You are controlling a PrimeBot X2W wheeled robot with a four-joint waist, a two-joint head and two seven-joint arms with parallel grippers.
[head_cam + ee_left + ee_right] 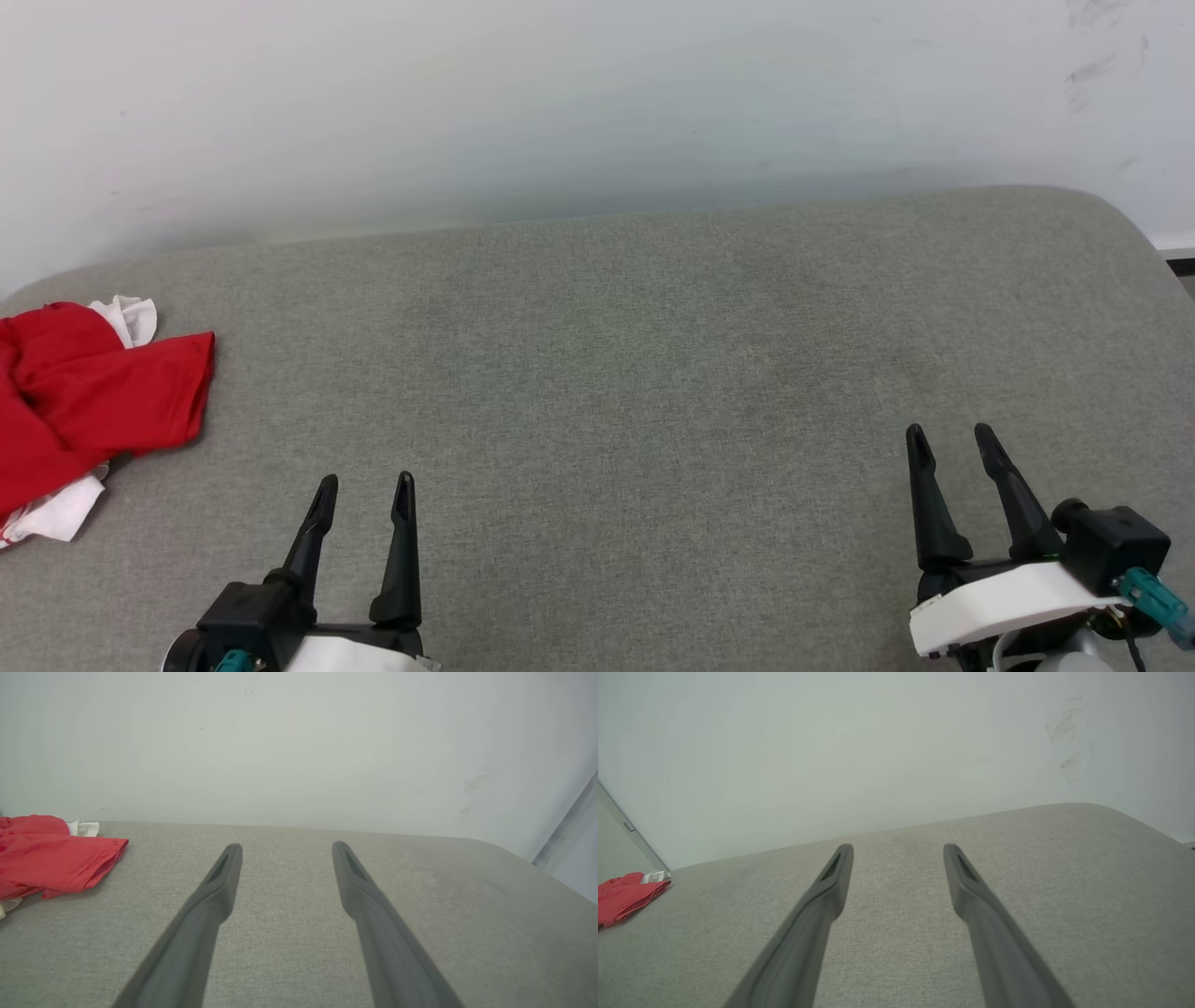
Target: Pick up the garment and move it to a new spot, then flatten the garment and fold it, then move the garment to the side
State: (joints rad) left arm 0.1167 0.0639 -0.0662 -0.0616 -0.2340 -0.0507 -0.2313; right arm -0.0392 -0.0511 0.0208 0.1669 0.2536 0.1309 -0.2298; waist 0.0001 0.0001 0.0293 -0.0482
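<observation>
Head view, with both wrist views: the garment (pixel 89 392) is seen crumpled in a loose heap at the far left of the grey fabric surface (pixel 597 373), partly cut off by the left edge of the head view; it is bright red, with white cloth showing at its far edge and at its near edge; no print can be made out among the folds. The left gripper (pixel 365 479) is shown at the lower left, its two dark fingers parted as wide as they go and pointing toward the pale wall (pixel 560 93); nothing is held between them, and bare grey fabric is seen through the gap in the left wrist view. The garment lies to the left of this gripper and somewhat farther from the robot, apart from it and untouched. The right gripper (pixel 950 430) is shown at the lower right, likewise fully spread and empty; it is well apart from the garment, which appears in the right wrist view as a small red heap at the far left edge. The surface is bounded at the back by the wall and is rounded at its far right corner; faint dark scuffs are marked on the wall at the upper right.
</observation>
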